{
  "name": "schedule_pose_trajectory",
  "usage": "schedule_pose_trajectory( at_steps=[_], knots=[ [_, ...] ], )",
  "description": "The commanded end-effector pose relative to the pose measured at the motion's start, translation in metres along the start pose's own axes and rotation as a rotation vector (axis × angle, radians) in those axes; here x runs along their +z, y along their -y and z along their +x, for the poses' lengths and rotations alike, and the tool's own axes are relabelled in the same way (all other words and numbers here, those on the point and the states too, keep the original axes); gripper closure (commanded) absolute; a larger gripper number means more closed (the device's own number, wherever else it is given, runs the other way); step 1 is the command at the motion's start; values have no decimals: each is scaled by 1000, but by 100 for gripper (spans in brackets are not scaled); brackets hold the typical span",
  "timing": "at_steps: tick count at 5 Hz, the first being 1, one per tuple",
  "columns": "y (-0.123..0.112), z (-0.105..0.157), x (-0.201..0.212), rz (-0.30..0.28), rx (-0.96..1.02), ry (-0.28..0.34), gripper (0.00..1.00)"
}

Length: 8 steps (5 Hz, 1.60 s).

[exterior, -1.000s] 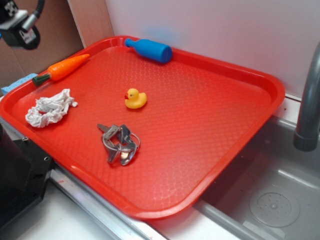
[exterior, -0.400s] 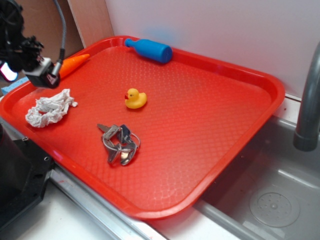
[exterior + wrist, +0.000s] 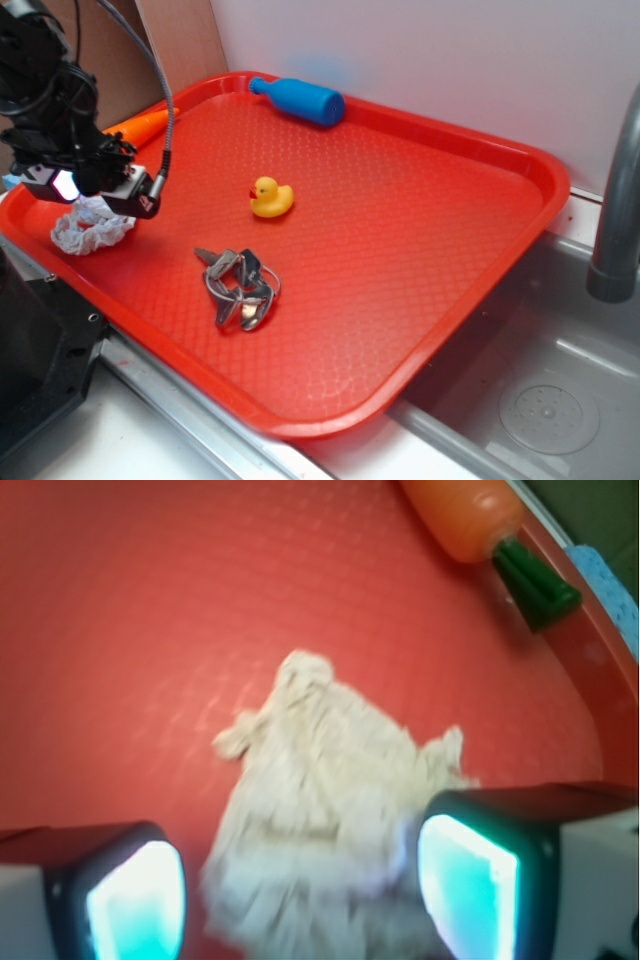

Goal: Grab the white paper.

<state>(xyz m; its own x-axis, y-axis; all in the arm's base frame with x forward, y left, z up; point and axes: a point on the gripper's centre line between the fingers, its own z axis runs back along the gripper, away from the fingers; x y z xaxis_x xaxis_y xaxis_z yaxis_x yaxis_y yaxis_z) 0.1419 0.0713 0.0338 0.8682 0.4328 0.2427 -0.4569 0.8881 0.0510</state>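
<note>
White paper point(image 3: 320, 810): crumpled, wrinkled wad; lies flat on red tray point(image 3: 400, 250) near left edge; partly hidden.

We see the white paper point(image 3: 320, 820) lying crumpled on the red tray point(image 3: 150, 610). The gripper point(image 3: 300, 895) has its two fingers point(image 3: 130, 890) wide apart, one on each side of the paper. An orange carrot point(image 3: 462, 518) with a green top lies near the tray's edge.

The black-bodied robot arm point(image 3: 45, 95) has blocky, angular links, and a thin grey cable point(image 3: 150, 70) loops alongside it. Its black gripper point(image 3: 300, 890) carries two squarish fingers point(image 3: 480, 875) with pale casings and glowing cyan-white faces.
</note>
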Motion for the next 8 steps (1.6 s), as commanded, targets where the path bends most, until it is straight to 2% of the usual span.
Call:
schedule_pose_trajectory(
  at_steps=[1,2,3,5,6,7,8],
  knots=[
    [0,3,-18,-7,-22,-16,3],
    [-3,-1,-23,-29,-19,-26,100],
    [-2,3,-24,-15,-18,-54,100],
    [24,23,10,13,-7,-85,100],
    [47,21,32,-12,-43,-94,100],
    [68,13,67,-82,-104,-109,100],
    [77,10,107,-175,-118,-117,100]
  ],
)
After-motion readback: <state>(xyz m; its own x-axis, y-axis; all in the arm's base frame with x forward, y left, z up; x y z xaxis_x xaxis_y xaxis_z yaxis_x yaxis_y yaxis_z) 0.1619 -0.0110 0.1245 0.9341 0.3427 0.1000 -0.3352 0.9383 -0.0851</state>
